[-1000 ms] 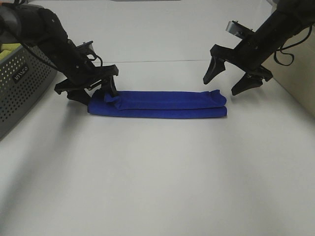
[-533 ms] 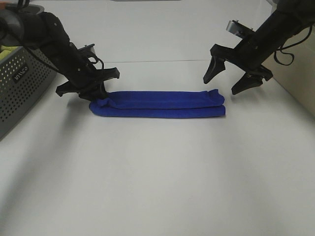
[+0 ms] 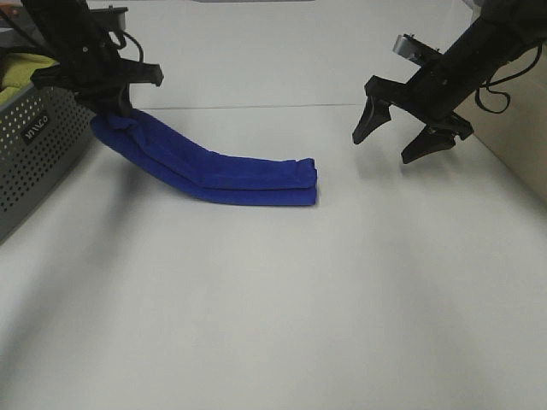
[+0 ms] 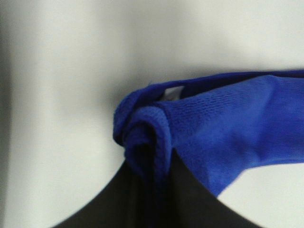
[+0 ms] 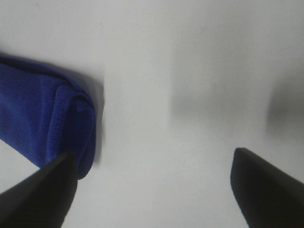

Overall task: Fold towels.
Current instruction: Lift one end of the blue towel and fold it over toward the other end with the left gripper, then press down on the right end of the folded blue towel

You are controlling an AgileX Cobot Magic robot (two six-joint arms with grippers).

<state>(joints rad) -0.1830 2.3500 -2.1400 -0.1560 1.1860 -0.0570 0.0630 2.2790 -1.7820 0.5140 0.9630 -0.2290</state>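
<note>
Since half a second ago, the left end effector has risen and swung back toward the grey basket, lifting one end of the blue towel. The towel's other end has slid leftward over the table.

From the high camera, the left arm leans beside the basket, clamped on the raised towel end. The rest of the towel slopes down and lies folded flat. The right end effector hovers well apart from the towel, fingers spread.

At the left wrist, dark fingers pinch bunched blue plush, and a white scrap barely shows.

At the right wrist, the towel's folded end lies near one blurred, spread fingertip.
</note>
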